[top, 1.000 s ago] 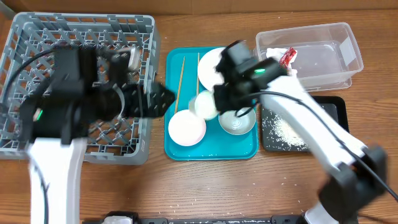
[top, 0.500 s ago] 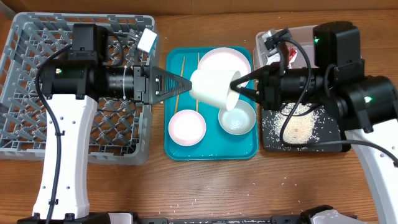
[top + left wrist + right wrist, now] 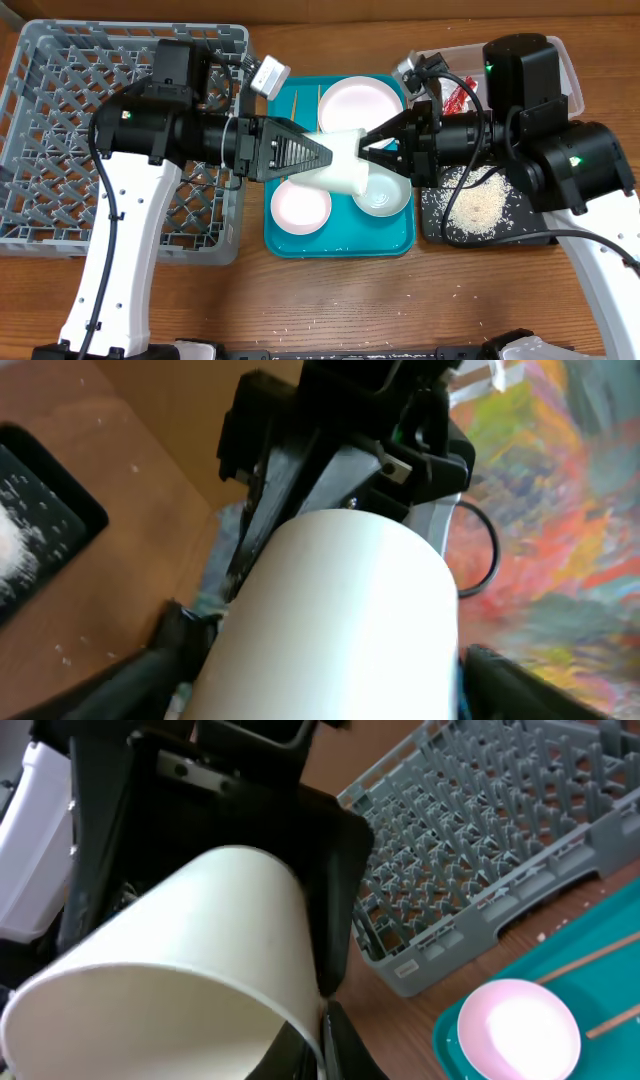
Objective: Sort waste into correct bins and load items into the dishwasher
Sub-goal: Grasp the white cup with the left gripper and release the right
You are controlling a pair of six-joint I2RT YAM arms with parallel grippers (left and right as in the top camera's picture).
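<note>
A small white cup [image 3: 345, 165] hangs tilted above the teal tray [image 3: 340, 242], between both arms. My right gripper [image 3: 375, 150] is shut on its rim, as the right wrist view shows [image 3: 325, 1020]. My left gripper [image 3: 318, 157] is open, its fingers flanking the cup's body [image 3: 350, 620]. On the tray lie a pale-pink plate [image 3: 358, 100], a pink bowl [image 3: 300, 205], a pale green bowl [image 3: 385, 195] and two chopsticks [image 3: 293, 115]. The red wrapper [image 3: 458, 95] lies in the clear tub [image 3: 565, 65]. Rice [image 3: 480, 205] covers the black tray [image 3: 440, 232]. The napkin is hidden.
The large grey dish rack [image 3: 60, 150] fills the left side and shows in the right wrist view [image 3: 480, 840]. Both arms cross over the teal tray. The pink bowl also shows in the right wrist view [image 3: 520, 1025].
The left arm has moved right, so its fingers now flank the cup. The right gripper has carried the cup higher.
</note>
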